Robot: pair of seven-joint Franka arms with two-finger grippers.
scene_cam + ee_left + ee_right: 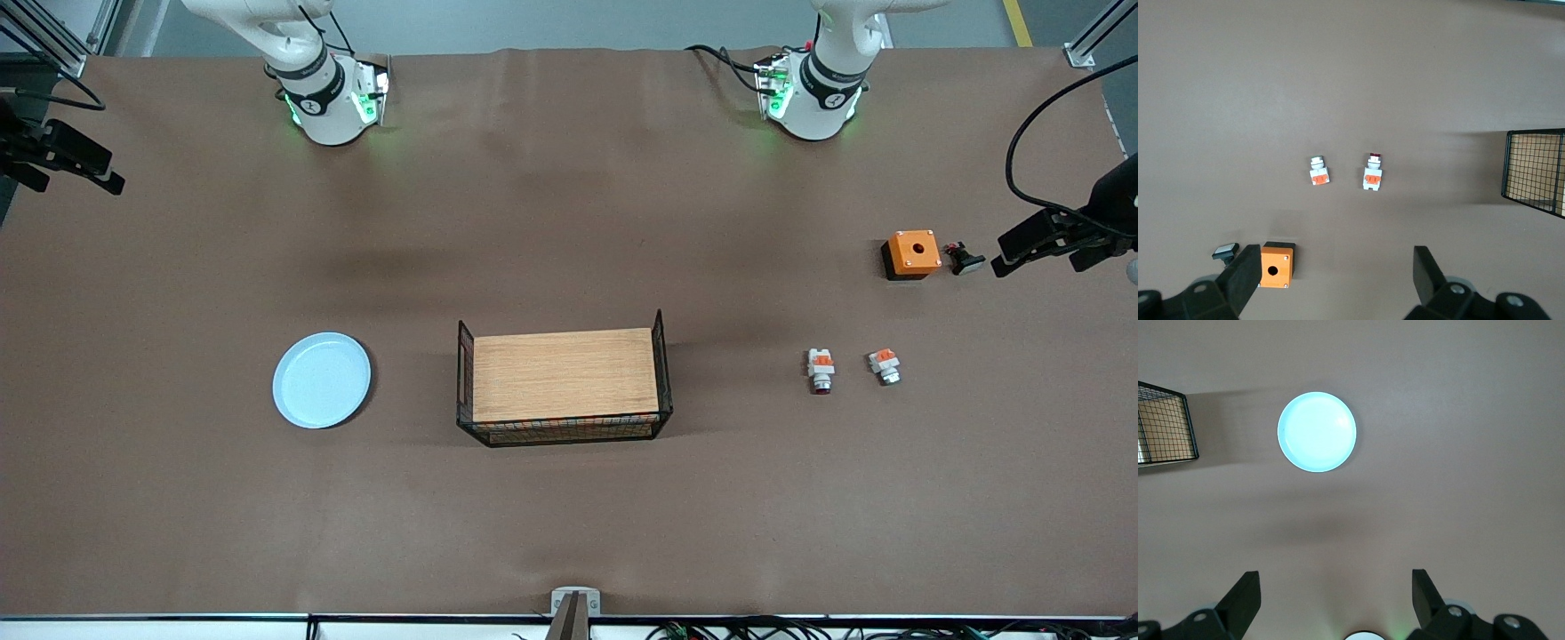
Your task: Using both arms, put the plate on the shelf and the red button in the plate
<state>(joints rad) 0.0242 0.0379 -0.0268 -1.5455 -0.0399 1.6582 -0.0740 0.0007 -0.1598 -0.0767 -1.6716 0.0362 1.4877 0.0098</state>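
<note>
The pale blue plate lies flat toward the right arm's end of the table and shows in the right wrist view. The red button lies toward the left arm's end and shows in the left wrist view. My left gripper is open and empty, high over the table beside the orange box. My right gripper is open and empty, high over bare table between its base and the plate. Both grippers show in the front view.
A black wire basket with a wooden board stands mid-table between plate and button. A similar white-orange part with a silver tip lies beside the red button. An orange box with a hole and a small black part lie farther from the front camera.
</note>
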